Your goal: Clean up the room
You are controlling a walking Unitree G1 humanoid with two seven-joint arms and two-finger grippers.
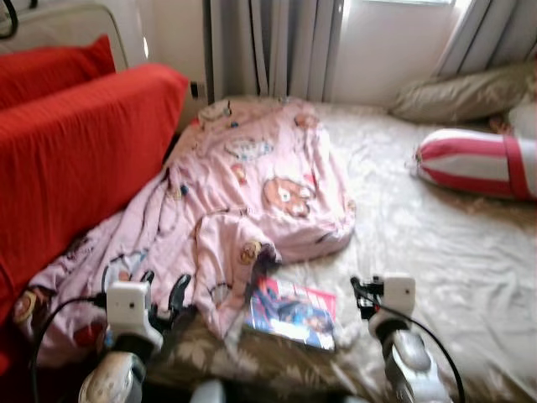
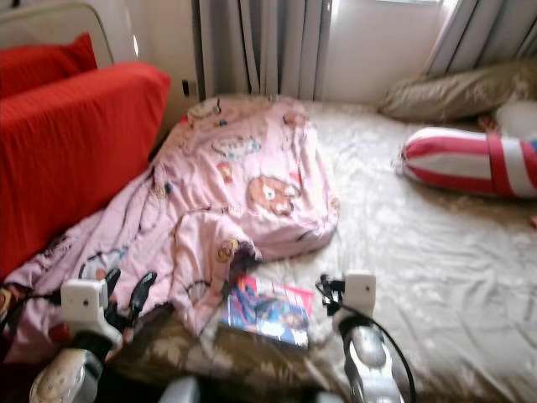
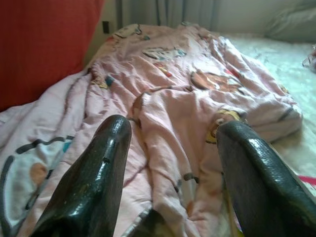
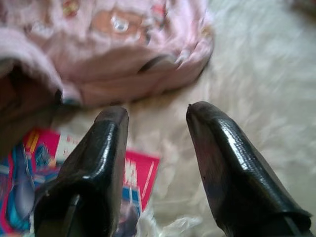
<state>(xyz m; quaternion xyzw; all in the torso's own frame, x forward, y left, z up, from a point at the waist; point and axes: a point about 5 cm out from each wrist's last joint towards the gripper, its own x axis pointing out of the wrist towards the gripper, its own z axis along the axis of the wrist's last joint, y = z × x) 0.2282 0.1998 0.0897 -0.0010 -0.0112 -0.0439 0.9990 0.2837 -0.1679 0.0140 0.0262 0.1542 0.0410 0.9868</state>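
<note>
A crumpled pink cartoon-print blanket [image 1: 252,185] lies across the left half of the bed [image 1: 436,252], trailing toward its near corner. A colourful magazine [image 1: 292,312] lies flat on the sheet just in front of the blanket's near fold. My left gripper [image 1: 164,295] is open, low over the blanket's near edge; its fingers [image 3: 98,168] frame the pink cloth [image 3: 182,113]. My right gripper [image 1: 362,292] is open above the sheet, just right of the magazine [image 4: 133,173], nothing between its fingers [image 4: 217,153].
A red-covered sofa or headboard [image 1: 75,159] stands along the left. A red-and-white striped bolster [image 1: 478,161] and a beige pillow [image 1: 470,94] lie at the far right. Grey curtains [image 1: 273,46] hang behind the bed.
</note>
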